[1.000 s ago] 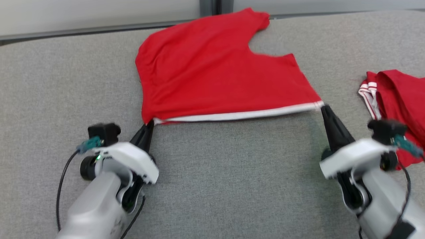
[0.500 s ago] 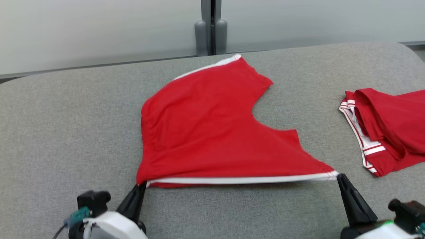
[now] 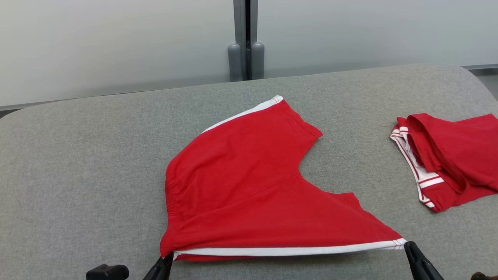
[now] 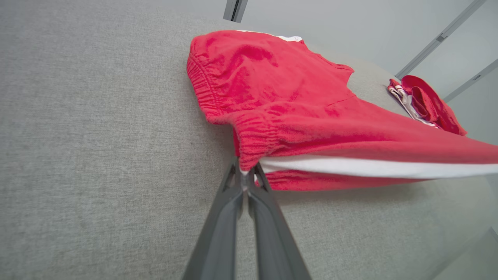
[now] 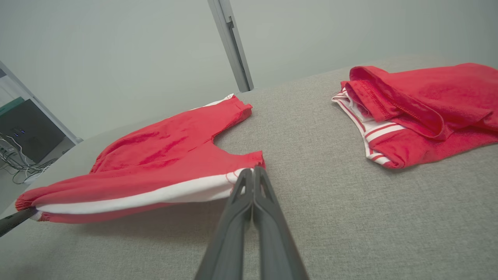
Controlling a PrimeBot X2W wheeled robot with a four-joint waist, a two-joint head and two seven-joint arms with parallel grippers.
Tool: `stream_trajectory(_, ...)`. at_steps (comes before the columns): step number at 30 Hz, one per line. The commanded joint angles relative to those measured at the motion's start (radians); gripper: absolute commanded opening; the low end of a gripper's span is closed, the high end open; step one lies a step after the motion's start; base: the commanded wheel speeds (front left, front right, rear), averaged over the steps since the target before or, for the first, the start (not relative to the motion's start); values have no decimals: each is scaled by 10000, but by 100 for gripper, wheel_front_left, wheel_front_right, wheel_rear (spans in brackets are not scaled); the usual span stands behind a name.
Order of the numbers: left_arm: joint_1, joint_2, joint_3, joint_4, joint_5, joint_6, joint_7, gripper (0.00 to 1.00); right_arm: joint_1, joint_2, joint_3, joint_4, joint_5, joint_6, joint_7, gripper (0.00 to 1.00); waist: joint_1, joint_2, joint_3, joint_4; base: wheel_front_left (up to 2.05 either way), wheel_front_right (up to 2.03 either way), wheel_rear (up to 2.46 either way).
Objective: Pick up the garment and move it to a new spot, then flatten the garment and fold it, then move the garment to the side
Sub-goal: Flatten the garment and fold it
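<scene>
The garment (image 3: pixel 249 186) is a pair of red shorts with a white side stripe, spread on the grey table (image 3: pixel 97 155). Its near edge is stretched taut and lifted slightly between my two grippers. My left gripper (image 3: pixel 168 257) is shut on the waistband corner (image 4: pixel 246 171) at the lower left. My right gripper (image 3: pixel 408 245) is shut on the leg-hem corner (image 5: pixel 249 173) at the lower right. The far leg (image 3: pixel 280 112) lies flat toward the back. In the right wrist view the left gripper's fingers (image 5: pixel 15 219) show at the garment's (image 5: pixel 163 155) other end.
A second red garment (image 3: pixel 447 155) with white stripes lies bunched at the table's right side, also in the right wrist view (image 5: pixel 420 105) and the left wrist view (image 4: pixel 424 105). A pale wall with a grey post (image 3: pixel 245 39) stands behind the table's far edge.
The head camera has tilted up, so the whole picture has slid down and the arms have dropped almost out of frame. Both grippers keep hold of the garment's near corners.
</scene>
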Motion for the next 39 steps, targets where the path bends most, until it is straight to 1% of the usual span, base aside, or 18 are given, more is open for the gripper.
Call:
stream_trajectory(1,77,97,85,-147,-50,106,49,0,34,44,-97,-85,69,-21,42,0,0,-1,-15,14,0,0,0)
stream_trajectory(4,43,128,108,-445,-142,151,189,0,-128,69,-127,-146,101,-21,71,0,0,-1,15,70,0,0,0)
stream_trajectory(8,-413,127,165,-532,-238,33,400,0,-802,-60,-206,61,68,-21,-22,0,0,-1,236,169,0,0,0)
stream_trajectory(10,-708,44,125,-475,-355,-239,512,0,-1329,-190,-140,246,101,-21,-72,0,0,-1,406,263,0,0,0)
stream_trajectory(12,-1102,2,228,-320,-395,-412,518,0,-1963,-430,-75,551,167,-21,-129,0,0,-1,668,342,0,0,0)
stream_trajectory(17,-2591,-257,295,222,-404,-1016,714,0,-4218,-967,275,1531,483,-21,-378,0,0,-1,1738,691,0,0,0)
stream_trajectory(20,-3553,-455,383,621,-359,-1307,732,0,-5775,-1310,619,2319,680,-19,-498,0,0,-1,2456,908,0,0,0)
stream_trajectory(21,-3553,-455,383,621,-359,-1307,732,0,-5775,-1310,619,2319,680,-19,-498,0,0,-1,2456,908,0,0,0)
stream_trajectory(25,-4716,-730,468,1235,-305,-1637,733,0,-7769,-1698,1262,3550,986,-18,-686,0,0,-1,3189,1206,0,0,0)
stream_trajectory(28,-5324,-934,534,1669,-395,-1886,693,0,-9133,-1903,1845,4526,1330,-18,-855,0,0,-1,3537,1369,0,0,0)
stream_trajectory(29,-5728,-1097,564,1945,-399,-2006,605,0,-9998,-2019,2235,5161,1538,-16,-1013,0,0,-1,3731,1503,0,0,0)
stream_trajectory(33,-6269,-1379,569,2431,-430,-2245,429,0,-11374,-2121,3021,6392,2041,-12,-1217,0,0,-1,4039,1736,0,0,0)
stream_trajectory(39,-6903,-1798,457,3161,-387,-2583,211,0,-12843,-2279,4040,8040,2717,-12,-1583,0,0,-1,4395,2130,0,0,0)
